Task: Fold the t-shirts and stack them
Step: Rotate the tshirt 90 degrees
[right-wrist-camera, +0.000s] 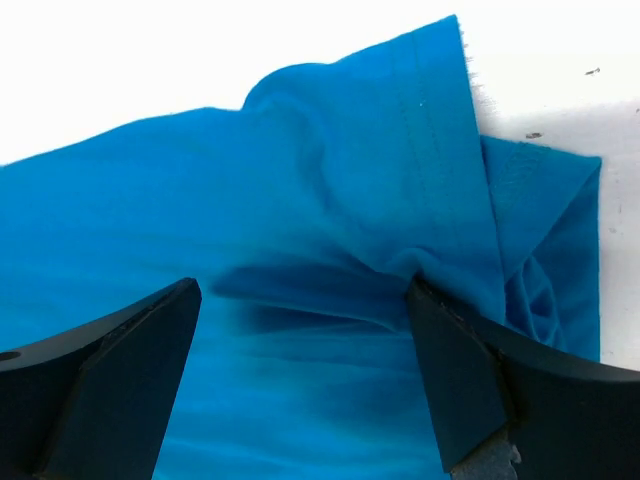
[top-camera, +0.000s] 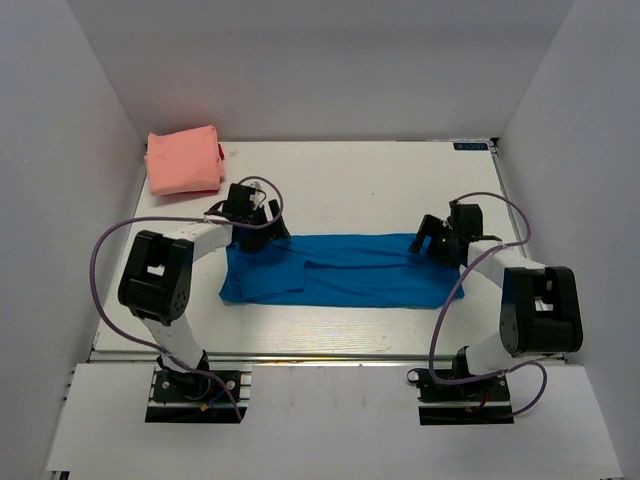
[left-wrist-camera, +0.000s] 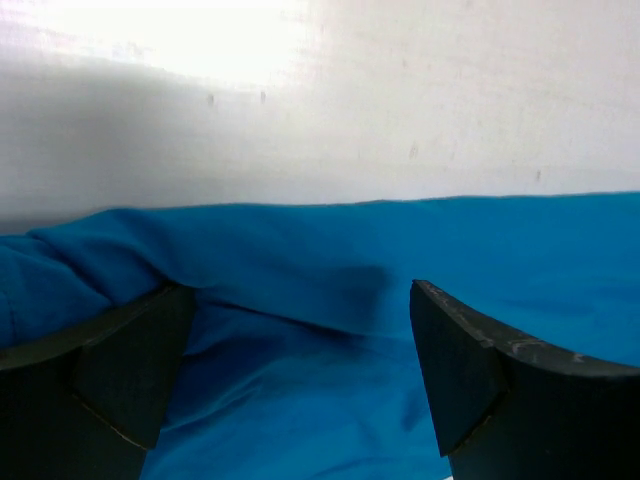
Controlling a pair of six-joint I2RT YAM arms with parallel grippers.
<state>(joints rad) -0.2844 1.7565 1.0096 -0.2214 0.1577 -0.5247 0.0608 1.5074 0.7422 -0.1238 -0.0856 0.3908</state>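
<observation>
The bright blue t-shirt lies across the middle of the table as a long folded strip. My left gripper is open, low over the strip's far left corner; the left wrist view shows blue cloth between the spread fingers. My right gripper is open over the strip's far right end; in the right wrist view the cloth bunches against the right finger. The salmon-pink t-shirt sits folded at the table's far left corner, away from both grippers.
White walls close in the table on the far, left and right sides. The arm bases stand at the near edge. A purple cable loops beside each arm.
</observation>
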